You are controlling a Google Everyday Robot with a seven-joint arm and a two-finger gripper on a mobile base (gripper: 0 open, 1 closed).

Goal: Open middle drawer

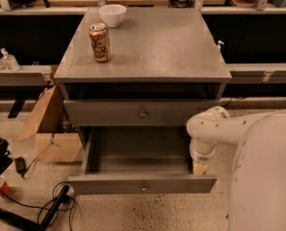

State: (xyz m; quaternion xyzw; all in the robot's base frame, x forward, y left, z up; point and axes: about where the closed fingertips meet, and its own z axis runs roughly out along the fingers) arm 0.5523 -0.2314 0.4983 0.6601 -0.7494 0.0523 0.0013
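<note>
At the open middle drawer (133,183), bent arm (206,129) points claw (200,167) down; grip unclear.

A gold can (99,42) stood near the left edge of the surface (171,47), a white bowl (112,14) behind it by the back edge. A cardboard box (48,129) sat on the floor beyond the left edge.

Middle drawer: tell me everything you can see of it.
The middle drawer is grey with a matte finish. It has a flat rectangular front and a small round metal knob at centre. It stands pulled well out and level, showing a plain grey box interior with no contents visible, below the closed drawer. The gripper is at its right end, just behind the front panel; contact cannot be told.
</note>
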